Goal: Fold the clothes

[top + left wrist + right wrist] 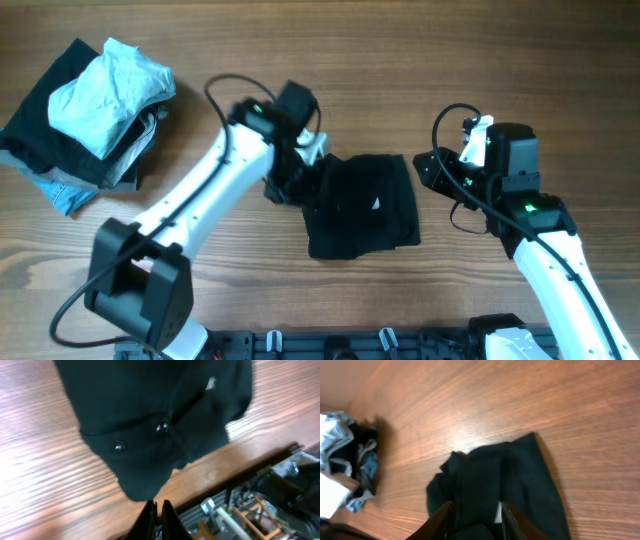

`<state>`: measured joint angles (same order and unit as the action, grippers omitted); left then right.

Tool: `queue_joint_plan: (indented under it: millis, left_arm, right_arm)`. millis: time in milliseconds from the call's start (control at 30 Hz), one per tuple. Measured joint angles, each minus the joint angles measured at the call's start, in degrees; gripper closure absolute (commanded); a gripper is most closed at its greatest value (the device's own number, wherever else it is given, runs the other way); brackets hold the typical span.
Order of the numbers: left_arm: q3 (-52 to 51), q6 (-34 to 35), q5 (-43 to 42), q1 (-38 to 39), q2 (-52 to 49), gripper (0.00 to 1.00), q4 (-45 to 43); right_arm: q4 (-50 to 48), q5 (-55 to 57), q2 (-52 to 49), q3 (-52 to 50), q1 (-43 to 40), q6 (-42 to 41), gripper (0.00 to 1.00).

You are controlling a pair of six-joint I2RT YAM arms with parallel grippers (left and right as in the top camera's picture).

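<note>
- Black garment (360, 205) lies near the middle of the tabletop (520, 60), bunched into a rough rectangle, not flat. Two buttons (161, 428) & a small white tag (377, 203) face up, so prob. a shirt w/ its front showing.
- L pincer (156, 507) sits at the garment's left edge, pads nearly together, tips right at a drooping corner of the hem. Can't tell if any cloth is pinched btwn them. My read: it's placed there to take that corner for a pull or a fold.
- R pincer (476, 505) is partly open w/ nothing in it. Wrist view shows the cloth just ahead of its tips; overhead puts it just beside the right edge. Likely poised opposite the L one so both sides can be taken together & the cloth stretched evenly.
- Pile of clothes (90, 110) sits at the far left corner, well apart from both arms, w/ a pale item heaped loosely on darker ones. Prob. set aside so one piece gets worked at a time. Can't tell if that pile is done or waiting.
- Step, as I judge it: spreading / squaring up the black piece. No neat fold visible yet.
- Risk: soft fabric will drag & crease if only one side is lifted, and the buttoned front may bunch.
</note>
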<state>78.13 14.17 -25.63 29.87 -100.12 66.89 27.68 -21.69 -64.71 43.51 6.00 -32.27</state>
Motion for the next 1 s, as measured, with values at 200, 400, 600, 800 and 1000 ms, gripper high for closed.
queue_joint_plan:
  millis: [200,400,600,800,1000]
  left_arm:
    - [-18.84,10.43,-0.04,2.69,-0.13,0.96,-20.87]
    - [-22.53,10.71,6.95,0.70,-0.52,0.96,-43.50]
    - [-17.20,6.58,12.02,-1.31,-1.11,0.84,-48.02]
    - [0.76,2.54,12.02,-4.26,-1.25,0.41,-24.92]
    - [6.43,1.97,8.02,-4.66,-0.24,0.20,-6.49]
  right_arm:
    - [2.34,1.88,0.00,0.00,0.00,0.02,0.66]
    - [2.43,2.03,0.00,0.00,0.00,0.39,0.66]
    - [6.16,1.57,-1.55,-0.02,0.00,2.03,0.65]
    - [6.54,3.26,-5.14,-0.02,0.00,6.97,0.62]
    - [-5.77,5.73,-14.95,-0.09,-0.02,10.91,0.63]
